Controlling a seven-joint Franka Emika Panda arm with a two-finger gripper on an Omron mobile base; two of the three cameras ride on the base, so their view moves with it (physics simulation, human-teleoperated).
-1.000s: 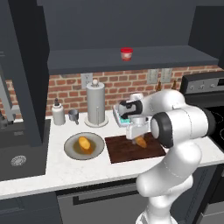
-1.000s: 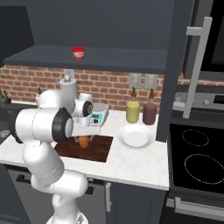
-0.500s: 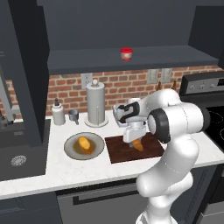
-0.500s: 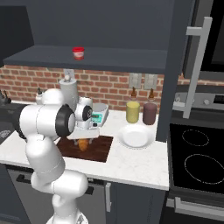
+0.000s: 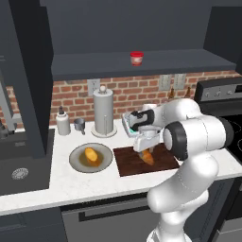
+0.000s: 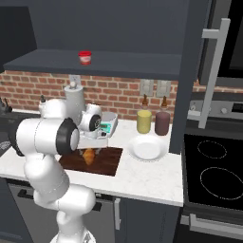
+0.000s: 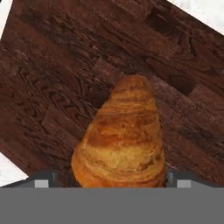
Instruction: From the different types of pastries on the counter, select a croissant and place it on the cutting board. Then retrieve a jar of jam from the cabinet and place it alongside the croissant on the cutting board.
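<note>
Lowered since a second ago, the gripper (image 5: 146, 150) now reaches down onto the cutting board (image 5: 130, 163), where the croissant (image 5: 148, 156) stands between its fingers. Seen from the hand, the fingertips (image 7: 43, 180) sit just clear of the croissant (image 7: 121, 138) on either side, jaws spread wide and no longer squeezing it. Up on the cabinet (image 6: 118, 64) shelf the jar of jam (image 6: 85, 58) waits, while the rounder pastry (image 5: 91, 154) lies on the grey plate (image 5: 77, 162) on the counter (image 5: 75, 182).
</note>
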